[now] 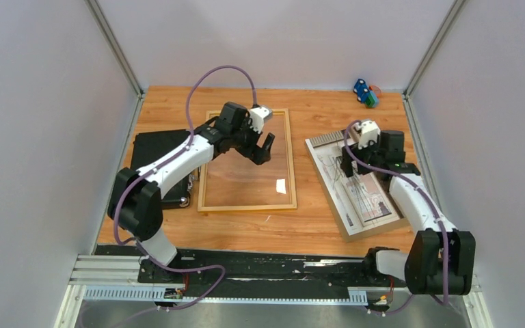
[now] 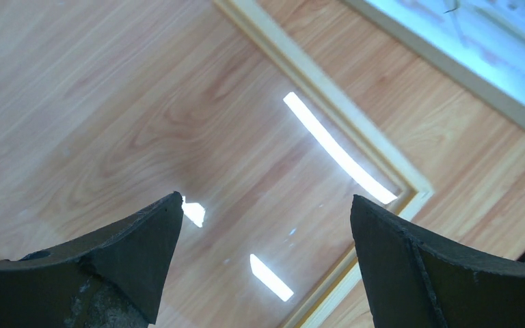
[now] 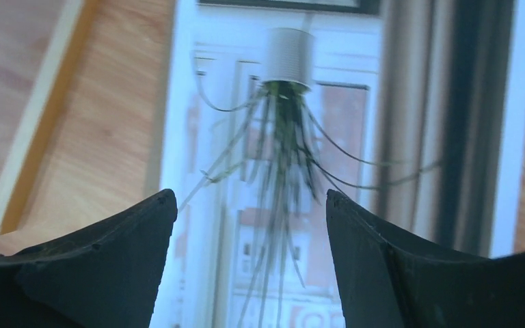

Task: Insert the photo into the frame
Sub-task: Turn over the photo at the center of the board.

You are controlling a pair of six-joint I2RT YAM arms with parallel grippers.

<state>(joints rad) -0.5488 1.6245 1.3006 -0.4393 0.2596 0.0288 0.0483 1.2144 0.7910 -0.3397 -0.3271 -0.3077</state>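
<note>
The frame (image 1: 246, 206) lies flat in the middle of the table (image 1: 280, 229), its long rails running from the far edge toward the near edge. Its pane is bare, and the wood of the table shows through it. I judge that it lies this way so that the photo can be put down into it from above.

My left gripper (image 1: 265, 152) hangs over the far half of the pane with its jaws spread fully, and it has hold of nothing. In the left wrist view only the pane and one corner of the frame show between its fingers (image 2: 137, 253). I think it waits there to press or steady the frame when the photo arrives.

The photo (image 1: 359, 198) is not yet in the frame. It lies flat near the right edge of the table, a little askew, its far left corner close to the frame. My right gripper (image 1: 351, 167) hangs over its far half, jaws wide apart and empty. In the right wrist view the printed plant shows between the fingers (image 3: 109, 260). The thick panel has tall sides to take hold of, so I expect I can catch it at an edge.

A black case (image 1: 152, 147) lies by the left edge.
</note>
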